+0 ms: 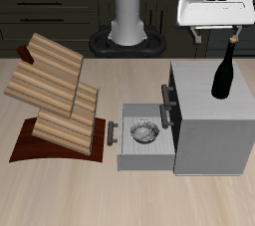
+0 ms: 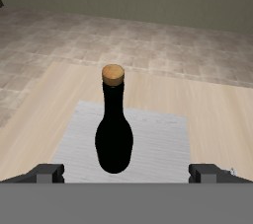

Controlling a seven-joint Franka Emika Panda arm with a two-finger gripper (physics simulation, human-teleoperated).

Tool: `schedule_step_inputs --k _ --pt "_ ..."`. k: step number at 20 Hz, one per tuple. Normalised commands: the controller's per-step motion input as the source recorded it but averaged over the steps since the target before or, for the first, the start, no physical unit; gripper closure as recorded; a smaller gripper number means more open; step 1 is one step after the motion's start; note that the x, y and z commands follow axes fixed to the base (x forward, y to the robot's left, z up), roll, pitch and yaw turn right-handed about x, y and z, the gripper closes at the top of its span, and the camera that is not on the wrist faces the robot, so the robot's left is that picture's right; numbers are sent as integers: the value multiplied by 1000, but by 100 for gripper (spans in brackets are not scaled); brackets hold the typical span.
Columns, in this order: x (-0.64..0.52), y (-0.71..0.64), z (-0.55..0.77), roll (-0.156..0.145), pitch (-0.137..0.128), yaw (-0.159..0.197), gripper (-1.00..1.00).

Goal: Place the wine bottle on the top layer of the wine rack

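The wine bottle (image 1: 225, 75) is very dark with a small yellowish cap. It stands upright on top of the grey cabinet (image 1: 204, 120). My gripper (image 1: 221, 33) is open and empty, behind the bottle and apart from it. In the wrist view the bottle (image 2: 115, 134) stands between my spread fingertips (image 2: 49, 174), with the gripper (image 2: 128, 176) open around nothing. The wine rack (image 1: 55, 91) is a tilted stack of light brown ribbed tiers on a dark reddish-brown base. It stands on the table across from the cabinet, and its tiers hold nothing.
The cabinet's drawer (image 1: 129, 155) is pulled open toward the rack, with a grey bowl-like dish (image 1: 145, 130) inside. The robot's base (image 1: 127, 26) stands at the table's back.
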Motion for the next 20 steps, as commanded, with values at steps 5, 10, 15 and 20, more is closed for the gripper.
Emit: schedule_step_inputs --k 5,10,15,20 --pt "258 -37 -100 -2 1 17 -100" --pt "179 19 -127 -19 12 1 -100" --pt "131 57 -141 -1 -5 29 -100" --pt "86 78 44 46 -15 45 -100"
